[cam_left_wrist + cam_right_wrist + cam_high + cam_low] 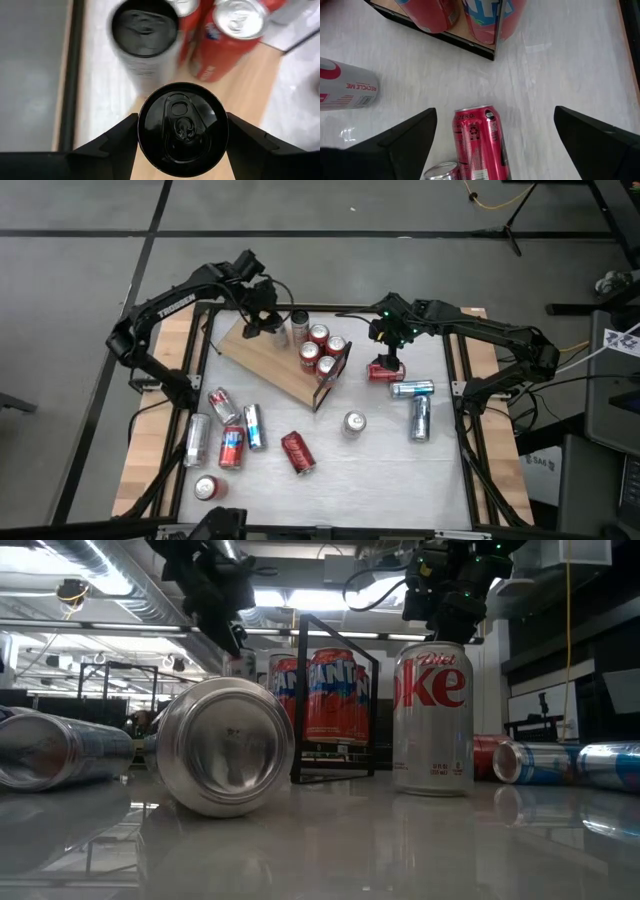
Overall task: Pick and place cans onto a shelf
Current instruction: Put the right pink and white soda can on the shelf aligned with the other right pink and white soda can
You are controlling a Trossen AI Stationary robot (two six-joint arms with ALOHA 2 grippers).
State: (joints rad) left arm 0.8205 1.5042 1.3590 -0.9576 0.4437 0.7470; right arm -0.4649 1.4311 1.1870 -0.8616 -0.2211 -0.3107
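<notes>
The shelf (270,360) is a wooden board with a black frame (335,700) at its right end. Several red cans (322,350) and one black-topped silver can (145,35) stand on it. My left gripper (262,318) hangs over the board's far left part, shut on a black-topped can (182,130). My right gripper (388,348) hangs open over a red can (477,142) that lies on its side on the table right of the shelf. Its fingers stand apart on either side of that can and touch nothing. My left gripper pinches the black-topped can by its side wall just below the top rim (144,127), one finger (112,142) on each side. The fingers slant down from above. The can stands upright in the hold. The can itself hides its bottom, so whether it rests on the board cannot be told.
Several cans lie on the table's near left (232,445), with one upright (206,488). A Diet Coke can (432,720) stands near the middle. Two blue-and-silver cans (415,405) lie at the right. A red can (225,745) lies close to the low camera.
</notes>
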